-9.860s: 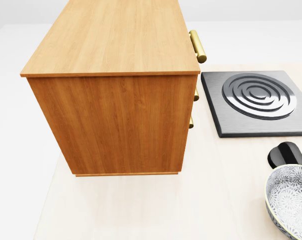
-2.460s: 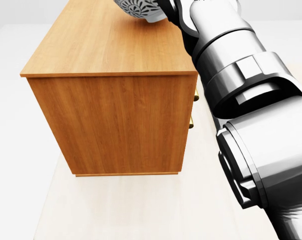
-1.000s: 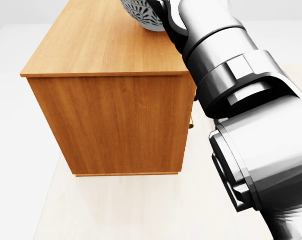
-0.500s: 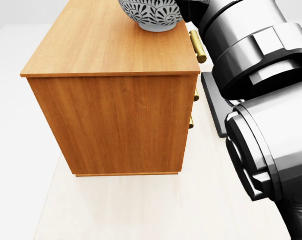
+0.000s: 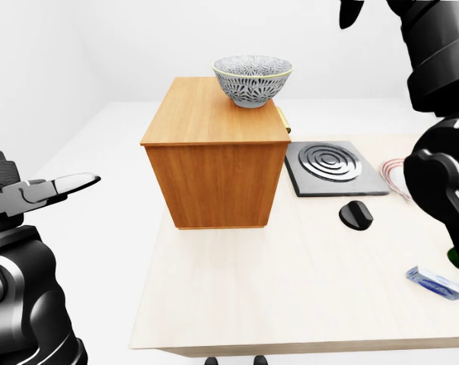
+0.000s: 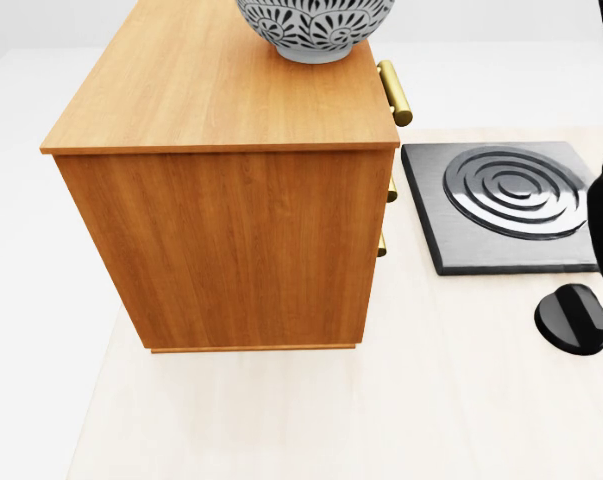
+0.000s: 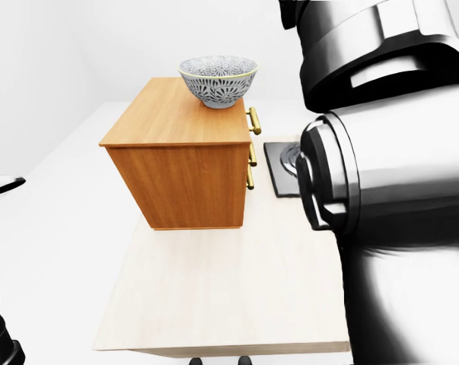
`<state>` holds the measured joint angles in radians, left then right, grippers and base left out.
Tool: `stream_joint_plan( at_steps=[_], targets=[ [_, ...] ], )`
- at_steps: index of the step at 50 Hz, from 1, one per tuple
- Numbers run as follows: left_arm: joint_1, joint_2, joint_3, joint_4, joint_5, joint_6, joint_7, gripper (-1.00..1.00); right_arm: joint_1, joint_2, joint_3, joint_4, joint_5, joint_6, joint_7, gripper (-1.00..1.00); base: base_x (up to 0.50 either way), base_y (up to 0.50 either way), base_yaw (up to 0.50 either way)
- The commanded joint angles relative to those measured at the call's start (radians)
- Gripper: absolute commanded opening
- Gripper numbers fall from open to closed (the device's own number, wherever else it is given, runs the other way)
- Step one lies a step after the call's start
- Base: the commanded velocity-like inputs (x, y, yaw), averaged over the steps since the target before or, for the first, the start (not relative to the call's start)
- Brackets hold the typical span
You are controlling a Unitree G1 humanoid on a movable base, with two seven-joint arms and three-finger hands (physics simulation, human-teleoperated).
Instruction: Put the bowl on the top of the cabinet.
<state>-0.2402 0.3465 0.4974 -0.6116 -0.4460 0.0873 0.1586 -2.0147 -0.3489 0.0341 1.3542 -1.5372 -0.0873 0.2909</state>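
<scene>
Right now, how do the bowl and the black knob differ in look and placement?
The bowl is patterned grey and white, open upward; the black knob is plain and glossy. The bowl sits on the cabinet top, the knob down on the table by the burner plate. Both stand free of any robot hand.

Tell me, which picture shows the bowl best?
The left-eye view: the whole bowl sits on the cabinet, unobstructed. The right-eye view shows it whole too, beside the looming right arm; the head view cuts off its top.
</scene>
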Motion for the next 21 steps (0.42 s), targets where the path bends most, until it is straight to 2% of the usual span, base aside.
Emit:
stream_joint_plan(
  at_steps=[1,6,13,18,19,21],
  targets=[
    [-0.011,0.006,0.004,0.005,-0.011,0.0,0.011,1.0,-0.08,-0.197,-0.049,0.011,-0.05,0.0,0.05,1.0,0.0,0.0,0.0],
    [-0.009,0.008,0.006,-0.002,-0.015,0.0,0.014,1.0,-0.08,-0.237,-0.064,0.012,-0.081,0.0,0.054,1.0,0.0,0.0,0.0],
    [-0.01,0.013,0.01,-0.01,-0.022,0.0,0.017,1.0,-0.08,-0.286,-0.088,0.01,-0.118,0.0,0.004,1.0,0.0,0.0,0.0],
    [-0.01,0.014,0.011,-0.012,-0.024,0.0,0.018,1.0,-0.08,-0.29,-0.097,0.012,-0.132,0.0,-0.009,1.0,0.0,0.0,0.0],
    [-0.002,0.008,0.011,-0.009,-0.022,0.0,0.01,1.0,-0.08,-0.311,-0.124,0.006,-0.116,0.0,-0.091,1.0,0.0,0.0,0.0],
    [0.0,0.007,0.012,-0.009,-0.022,0.0,0.009,1.0,-0.08,-0.316,-0.132,0.009,-0.111,0.0,-0.113,1.0,0.0,0.0,0.0]
  ],
)
